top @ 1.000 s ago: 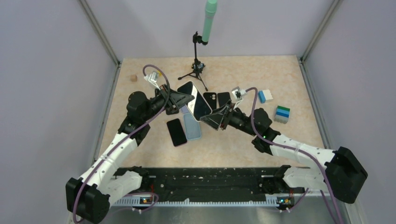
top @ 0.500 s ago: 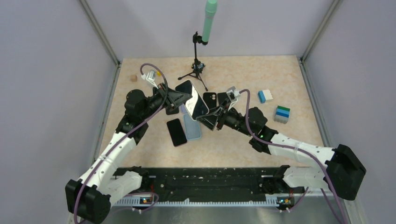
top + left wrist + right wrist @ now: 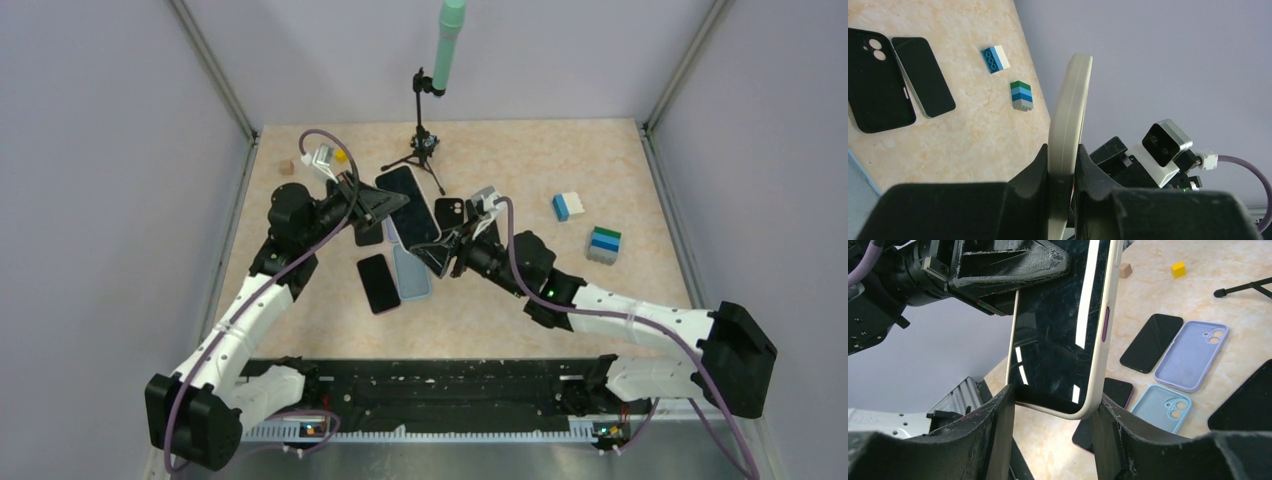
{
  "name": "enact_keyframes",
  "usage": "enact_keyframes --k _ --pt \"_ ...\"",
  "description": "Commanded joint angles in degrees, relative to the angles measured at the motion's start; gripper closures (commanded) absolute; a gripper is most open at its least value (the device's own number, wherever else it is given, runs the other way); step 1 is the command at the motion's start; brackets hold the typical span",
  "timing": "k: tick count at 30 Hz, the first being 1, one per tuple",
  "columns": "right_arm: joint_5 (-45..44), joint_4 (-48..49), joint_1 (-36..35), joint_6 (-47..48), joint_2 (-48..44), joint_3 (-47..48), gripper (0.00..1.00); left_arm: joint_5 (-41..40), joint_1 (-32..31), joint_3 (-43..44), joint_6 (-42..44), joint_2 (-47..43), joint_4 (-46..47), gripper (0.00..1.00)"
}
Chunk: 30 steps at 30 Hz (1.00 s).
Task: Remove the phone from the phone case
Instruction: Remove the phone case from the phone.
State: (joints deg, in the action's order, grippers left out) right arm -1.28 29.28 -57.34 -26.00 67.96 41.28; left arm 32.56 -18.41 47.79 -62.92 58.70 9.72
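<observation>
Seen from above, a wooden cube (image 3: 286, 167) and a yellow cube (image 3: 341, 155) sit at the far left. Next, my left gripper (image 3: 383, 207) is clamped on the edge of the cream phone case (image 3: 1070, 100), holding it off the table with the phone (image 3: 410, 200) still inside. Below lie a black phone (image 3: 378, 283) and a light blue case (image 3: 412, 272); a tripod (image 3: 424, 145) stands behind. My right gripper (image 3: 447, 252) straddles the phone's lower end; I cannot tell whether it presses. Two brick stacks (image 3: 567, 206) sit far right. Only the right wrist view clearly shows a lilac case (image 3: 1193, 355). Only the left wrist view clearly shows a dark phone (image 3: 923, 75) beside the black case (image 3: 875, 85).
</observation>
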Motion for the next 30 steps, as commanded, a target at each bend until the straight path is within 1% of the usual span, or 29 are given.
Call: enact_keyframes --k 1,4,8,11,20,25,30 --pt "3.66 -5.57 -4.44 12.26 3.24 1.85 0.50 1.87 -2.20 2.46 -8.30 1.15 -1.18 1.00" --pt "4.09 -6.25 -4.49 12.46 2.87 1.93 0.46 2.21 -2.00 2.35 -8.76 1.35 -1.12 1.00" --pt "4.88 -10.55 -4.49 12.74 3.47 4.07 0.40 2.73 -1.82 2.49 -8.66 1.64 -0.99 1.00" --pt "4.56 -11.32 -4.45 12.77 3.88 4.42 0.37 2.67 -1.67 2.51 -8.47 1.42 -1.10 1.00" --pt "3.53 -13.89 -4.47 12.08 5.87 5.70 0.24 2.95 -1.31 2.40 -7.68 1.12 0.14 1.00" --pt "-0.87 -16.62 -4.51 10.79 6.20 6.76 0.19 2.05 -1.25 2.41 -5.64 -0.20 1.31 1.00" --pt "-3.51 -17.30 -4.45 8.53 3.48 6.33 0.17 0.80 -1.03 2.56 -3.54 -1.49 0.85 1.00"
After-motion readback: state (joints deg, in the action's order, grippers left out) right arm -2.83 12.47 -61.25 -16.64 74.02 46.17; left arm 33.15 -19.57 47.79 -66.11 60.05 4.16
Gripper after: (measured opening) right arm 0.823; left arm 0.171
